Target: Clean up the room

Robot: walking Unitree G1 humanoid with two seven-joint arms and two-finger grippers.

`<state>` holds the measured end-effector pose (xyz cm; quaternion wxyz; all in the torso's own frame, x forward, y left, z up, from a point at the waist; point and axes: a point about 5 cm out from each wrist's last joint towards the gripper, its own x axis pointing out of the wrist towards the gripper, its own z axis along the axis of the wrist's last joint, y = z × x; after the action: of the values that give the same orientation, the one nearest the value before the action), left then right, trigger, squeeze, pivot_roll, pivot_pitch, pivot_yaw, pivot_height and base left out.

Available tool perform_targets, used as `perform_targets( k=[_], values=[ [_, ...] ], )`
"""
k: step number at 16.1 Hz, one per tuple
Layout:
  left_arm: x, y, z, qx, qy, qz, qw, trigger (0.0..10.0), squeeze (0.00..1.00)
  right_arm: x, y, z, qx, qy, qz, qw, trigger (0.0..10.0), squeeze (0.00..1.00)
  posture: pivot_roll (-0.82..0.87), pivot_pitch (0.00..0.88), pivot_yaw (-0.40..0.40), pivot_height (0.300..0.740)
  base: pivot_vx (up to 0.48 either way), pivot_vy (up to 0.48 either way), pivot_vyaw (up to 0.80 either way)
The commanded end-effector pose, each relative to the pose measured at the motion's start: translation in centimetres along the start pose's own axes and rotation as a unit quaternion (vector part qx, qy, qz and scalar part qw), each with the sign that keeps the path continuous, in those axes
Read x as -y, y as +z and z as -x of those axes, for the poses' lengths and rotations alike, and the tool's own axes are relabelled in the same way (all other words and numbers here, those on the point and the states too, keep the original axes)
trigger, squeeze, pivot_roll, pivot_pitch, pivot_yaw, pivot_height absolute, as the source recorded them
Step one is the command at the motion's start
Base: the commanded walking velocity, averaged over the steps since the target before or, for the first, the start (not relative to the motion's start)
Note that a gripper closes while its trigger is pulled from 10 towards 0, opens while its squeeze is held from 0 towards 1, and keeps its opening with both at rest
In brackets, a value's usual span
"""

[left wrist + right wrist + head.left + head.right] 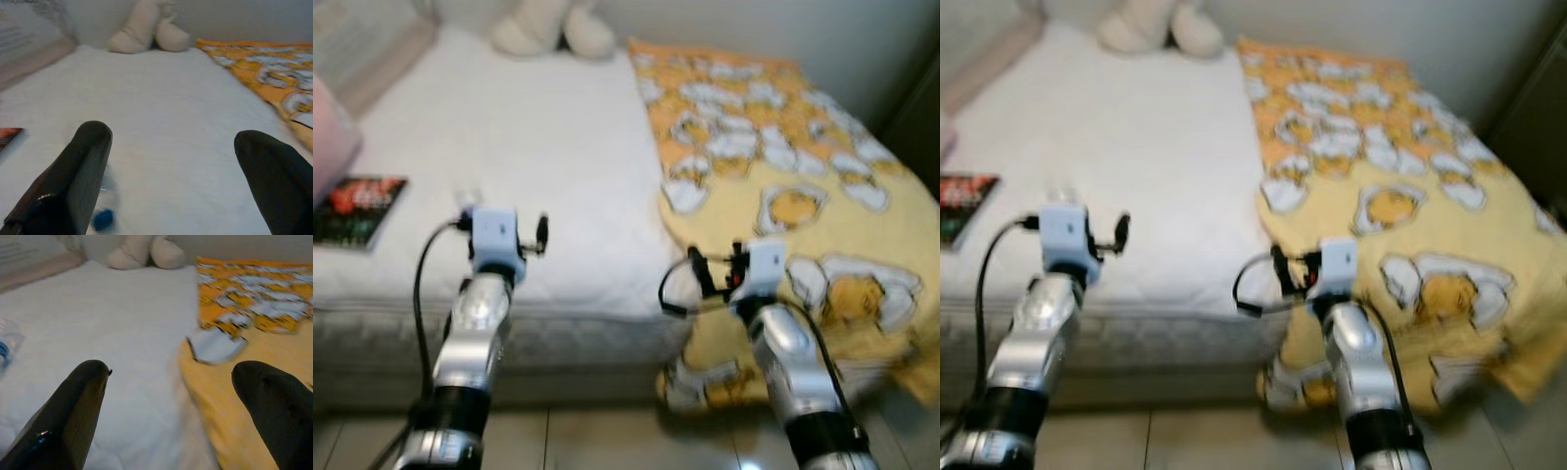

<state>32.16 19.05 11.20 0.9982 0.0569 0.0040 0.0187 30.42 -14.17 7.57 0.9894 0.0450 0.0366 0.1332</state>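
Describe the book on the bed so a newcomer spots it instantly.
Start at the white mattress. Go to its left edge, left of the left gripper. There lies a thin flat book with a dark red-and-black cover, the only dark item on the sheet.

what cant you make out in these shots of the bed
- Plastic bottle: in the left wrist view a left gripper finger covers most of it; it is blurred.
- Book: cover too blurred to read in the left eye view.
- Plush toy: top cut off by the frame edge.
- Yellow blanket: its far side runs past the frame edge; motion blur smears the print beyond the right gripper.
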Motion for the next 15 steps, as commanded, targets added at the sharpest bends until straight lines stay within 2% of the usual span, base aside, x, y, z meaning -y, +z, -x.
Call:
perform_targets(
  k=[1, 5, 9, 11, 13, 14, 15],
  values=[
    [-0.8, 0.1, -0.2, 0.0, 0.016, -0.006, 1.0, 10.0, 0.0, -0.5, 0.5, -0.5, 0.012, 0.009, 0.004, 1.0, 10.0, 0.33, 0.07, 0.0, -0.091, 0.74, 0.454, 0.0, 0.0],
    [-1.6, -0.2, 0.0, -0.014, 0.043, 0.008, 0.999, 10.0, 0.0, -0.9, 0.4, -0.6, 0.01, 0.017, 0.001, 1.0, 10.0, 0.33, 0.07, 0.0, -0.096, 0.74, 0.408, 0.093, 0.0],
    [-1.6, 0.0, -0.2, -0.012, 0.041, -0.006, 0.999, 10.0, 0.0, -1.1, 0.1, -0.4, 0.007, 0.023, 0.0, 1.0, 10.0, 0.33, 0.07, 0.0, -0.099, 0.74, 0.333, 0.336, 0.0],
    [-1.9, 0.1, -0.4, -0.013, 0.046, -0.011, 0.999, 10.0, 0.0, -1.3, 0.1, -0.2, 0.008, 0.025, -0.002, 1.0, 10.0, 0.33, 0.07, 0.0, -0.099, 0.74, 0.422, 0.0, 0.0],
    [-2.2, -0.4, -0.7, -0.041, 0.052, -0.011, 0.998, 10.0, 0.0, -1.5, -0.1, 0.4, 0.005, 0.029, -0.004, 1.0, 10.0, 0.33, 0.07, 0.0, -0.109, 0.74, 0.422, 0.0, 0.0],
    [-2.9, -1.4, -1.2, -0.087, 0.086, -0.004, 0.992, 10.0, 0.0, -1.7, -0.3, 0.8, 0.001, 0.034, -0.003, 0.999, 10.0, 0.33, 0.07, 0.012, -0.123, 0.74, 0.0, 0.0, 0.0],
    [-2.9, -2.1, -1.5, -0.121, 0.086, 0.007, 0.989, 10.0, 0.0, -1.9, -0.3, 1.2, -0.002, 0.04, -0.002, 0.999, 10.0, 0.33, 0.07, 0.033, -0.131, 0.74, 0.0, 0.0, 0.0]
  ],
)
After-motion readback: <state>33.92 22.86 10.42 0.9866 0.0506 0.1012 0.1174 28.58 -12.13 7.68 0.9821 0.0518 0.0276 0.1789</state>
